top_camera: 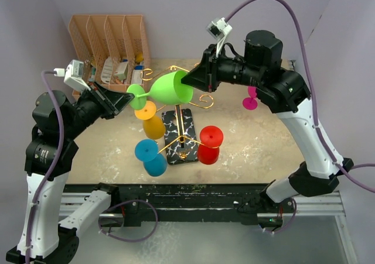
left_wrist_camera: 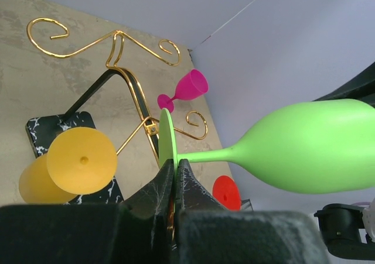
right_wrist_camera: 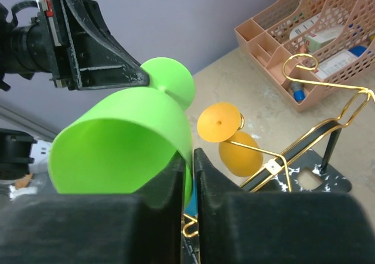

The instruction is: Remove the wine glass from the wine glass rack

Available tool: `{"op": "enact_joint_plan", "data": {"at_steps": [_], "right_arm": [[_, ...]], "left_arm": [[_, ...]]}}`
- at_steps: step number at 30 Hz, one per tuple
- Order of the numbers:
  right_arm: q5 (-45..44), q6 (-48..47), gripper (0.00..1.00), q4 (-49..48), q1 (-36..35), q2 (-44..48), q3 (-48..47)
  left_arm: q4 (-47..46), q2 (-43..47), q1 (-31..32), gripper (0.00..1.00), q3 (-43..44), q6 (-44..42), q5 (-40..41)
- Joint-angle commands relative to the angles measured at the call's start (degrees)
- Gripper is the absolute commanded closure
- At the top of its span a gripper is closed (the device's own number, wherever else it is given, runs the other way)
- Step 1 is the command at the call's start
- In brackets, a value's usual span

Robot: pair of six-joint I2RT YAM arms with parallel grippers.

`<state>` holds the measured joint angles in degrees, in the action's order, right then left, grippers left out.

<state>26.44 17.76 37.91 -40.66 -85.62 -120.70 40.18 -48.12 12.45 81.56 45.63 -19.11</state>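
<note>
the lift-off step is in hand: the green wine glass [top_camera: 170, 87] lies sideways in the air above the wine glass rack [top_camera: 179, 136], held at both ends. the left tool [top_camera: 124, 100] is clamped on the edge of its foot, and the right tool [top_camera: 190, 79] is pinched on the lip of the bowl. next, i judge, the left tool must let go of the foot, and the right arm alone must carry it away from the gold hooks. whether the stem is quite clear of the nearest hook is hard to make out. the left wrist view cuts off the bowl's mouth, and the right arm partly hides a pink glass [top_camera: 251, 100].
</note>
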Motion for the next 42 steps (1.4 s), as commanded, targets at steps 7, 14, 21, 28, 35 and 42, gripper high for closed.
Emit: {"op": "enact_joint_plan", "data": {"at_steps": [7, 14, 21, 28, 35, 42], "right_arm": [[-16.07, -1.10, 1.00, 4.84, 2.39, -4.71, -13.02], [-31.82, 0.03, 1.00, 6.98, 18.94, -10.58, -25.05], [-37.30, 2.37, 1.00, 9.83, 43.15, -17.89, -21.98], [-39.15, 1.33, 1.00, 8.67, 52.99, -20.27, -7.38], [-40.67, -1.13, 1.00, 7.84, 53.32, -21.36, 2.09], [-38.40, -0.53, 1.00, 4.20, 53.31, -20.28, 13.02]], "left_arm": [[-0.79, -0.12, 0.12, 0.51, 1.11, -0.53, 2.80], [1.91, 1.38, 0.12, 0.38, 1.02, -1.74, 7.32], [4.90, 2.36, 0.12, 0.38, 1.56, -4.96, 10.28], [6.73, 2.34, 0.12, 0.38, 1.60, -8.23, 12.72], [10.08, 2.51, 0.12, 0.38, 1.11, -10.56, 15.69], [12.62, 4.34, 0.12, 0.38, 0.22, -12.07, 18.22]]}}
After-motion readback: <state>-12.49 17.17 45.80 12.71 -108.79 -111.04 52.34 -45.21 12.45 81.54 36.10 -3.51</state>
